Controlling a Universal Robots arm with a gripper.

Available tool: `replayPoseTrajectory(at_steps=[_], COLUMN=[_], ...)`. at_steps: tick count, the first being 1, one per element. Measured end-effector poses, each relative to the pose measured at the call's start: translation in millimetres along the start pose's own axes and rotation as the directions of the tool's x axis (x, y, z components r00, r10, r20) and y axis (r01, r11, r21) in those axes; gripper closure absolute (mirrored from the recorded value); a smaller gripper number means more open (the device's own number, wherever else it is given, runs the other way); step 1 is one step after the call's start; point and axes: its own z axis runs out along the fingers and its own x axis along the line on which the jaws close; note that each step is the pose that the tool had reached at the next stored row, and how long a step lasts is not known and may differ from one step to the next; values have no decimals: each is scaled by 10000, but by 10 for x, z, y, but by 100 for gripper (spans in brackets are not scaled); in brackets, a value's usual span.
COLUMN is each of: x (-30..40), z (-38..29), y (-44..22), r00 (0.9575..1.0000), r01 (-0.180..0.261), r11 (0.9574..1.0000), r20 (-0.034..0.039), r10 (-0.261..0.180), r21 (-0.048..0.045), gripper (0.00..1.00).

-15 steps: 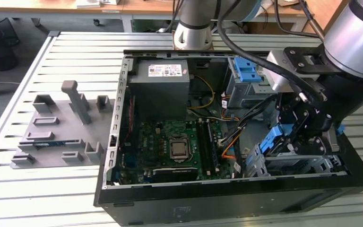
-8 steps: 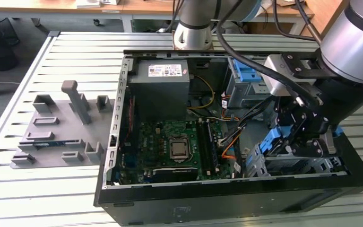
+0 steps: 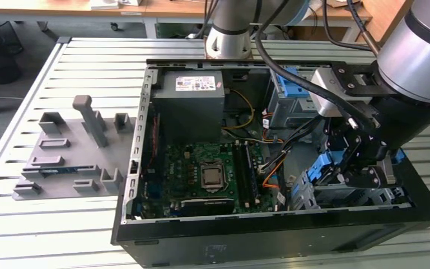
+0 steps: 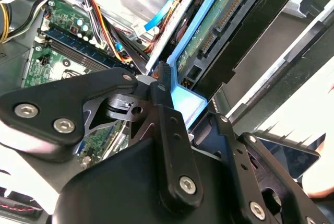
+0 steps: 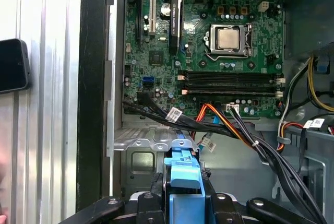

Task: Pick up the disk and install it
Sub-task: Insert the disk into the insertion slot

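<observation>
The big grey arm (image 3: 416, 50) reaches down into the open computer case (image 3: 275, 235), at the exterior view's right. Its black gripper (image 3: 353, 165) is at the top of the drive cage, about level with the case's rim. The fingers (image 4: 164, 104) are part open, astride the blue bracket around the disk. In the first wrist view the bracket sits between the two finger bases. In the second wrist view the disk (image 4: 235, 20) shows its green circuit-board side and connector edge. Whether it is seated in its bay I cannot tell.

The case lies on a slatted metal table (image 3: 73, 224). Inside it, the green motherboard (image 3: 200, 168) fills the middle, with the grey power supply (image 3: 188, 101) beyond it. A grey fixture (image 3: 65, 151) sits on the table right beside the case, on the exterior view's left. The drive cage (image 3: 290, 101) stands near the arm. A bundle of black and orange cables (image 5: 245, 130) crosses just past the bracket, between it and the motherboard. A dark flat device (image 5: 11, 65) lies on the slats outside the case.
</observation>
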Motion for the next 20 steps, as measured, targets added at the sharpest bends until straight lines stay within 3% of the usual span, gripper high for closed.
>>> replayPoseTrajectory(at_steps=[6,9,12,14,20], x=[0,0,0,0,0], z=[2,3,3,3,4], y=[0,0,0,0,0], r00=[10000,10000,10000,10000,10000], r01=[1,0,0,0,0], r11=[10000,10000,10000,10000,10000], r20=[0,2,1,1,1], r10=[-1,0,0,0,0], r21=[0,0,0,0,0], gripper=[62,50,50,52,81])
